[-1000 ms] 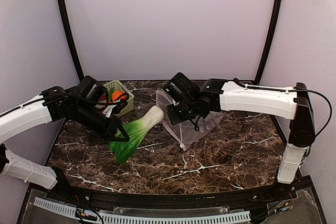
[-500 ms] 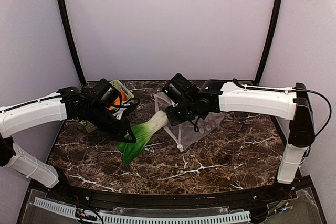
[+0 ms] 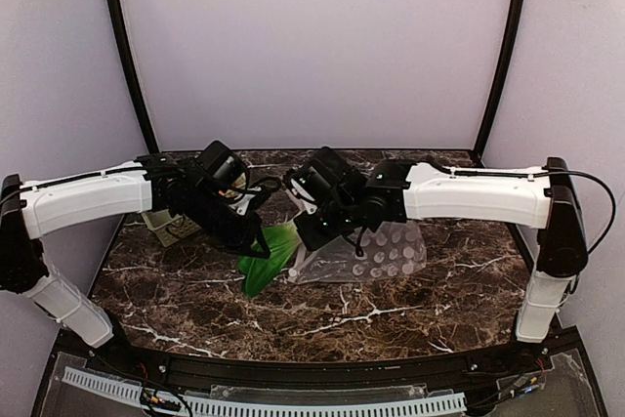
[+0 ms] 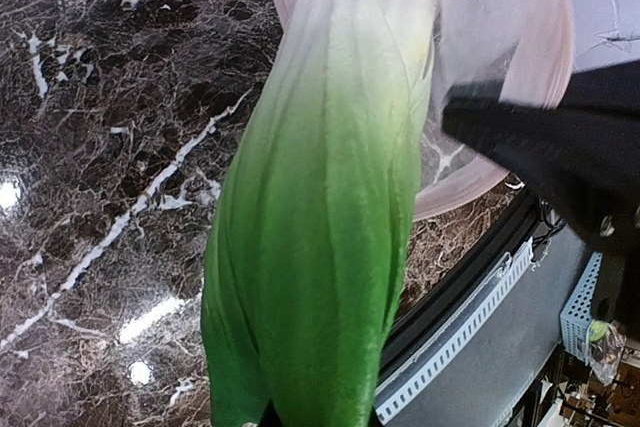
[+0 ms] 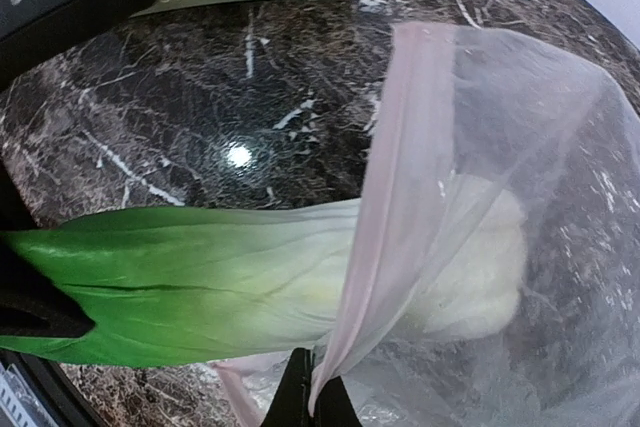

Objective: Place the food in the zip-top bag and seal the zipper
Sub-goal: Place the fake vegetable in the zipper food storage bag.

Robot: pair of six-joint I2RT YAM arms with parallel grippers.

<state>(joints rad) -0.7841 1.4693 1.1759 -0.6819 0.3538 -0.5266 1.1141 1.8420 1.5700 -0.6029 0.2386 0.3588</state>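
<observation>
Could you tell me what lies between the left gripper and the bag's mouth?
Green leaves of the bok choy, seen in the right wrist view.

**Bok choy halfway into the open bag**

The bok choy (image 3: pixel 266 259) lies tilted, its white stem end inside the mouth of the zip-top bag (image 3: pixel 391 256) and its green leaves outside. The clear, dot-printed bag slumps on the bench (image 3: pixel 439 300), mouth open. The zipper (image 5: pixel 368 227), a pale pink strip, curves around the stem.

Dark marble table (image 3: pixel 430 290) carries the zip-top bag (image 3: pixel 391 256), sprawled right of the right gripper (image 3: pixel 305 231), and a green basket (image 3: pixel 174 229) left of the left gripper (image 3: pixel 256 244)
</observation>
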